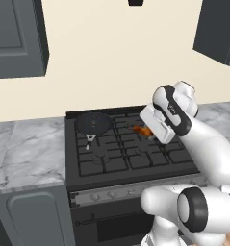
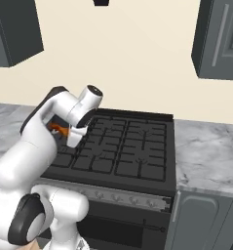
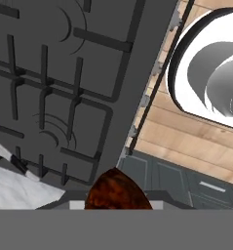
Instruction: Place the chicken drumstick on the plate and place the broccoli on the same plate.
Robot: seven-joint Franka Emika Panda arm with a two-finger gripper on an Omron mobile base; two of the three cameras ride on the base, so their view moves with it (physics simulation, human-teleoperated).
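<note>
The chicken drumstick (image 1: 142, 129), small and orange-brown, hangs above the middle of the black stove top (image 1: 111, 158). My gripper (image 1: 148, 131) is shut on it, with the white hand tilted over it from the right. From the right base view the drumstick (image 2: 59, 129) peeks out beside the hand, where the gripper (image 2: 65, 132) holds it over the stove's left side. Its brown rounded end (image 3: 118, 192) sits at the bottom of the hand view, over the stove's front edge. The plate and the broccoli are out of view.
A black frying pan (image 1: 93, 123) rests on the back left burner, handle toward the front. Grey marble counters (image 1: 25, 153) (image 2: 205, 156) flank the stove. Dark wall cabinets (image 1: 15, 38) hang above. Wooden floor (image 3: 186, 127) lies below the stove front.
</note>
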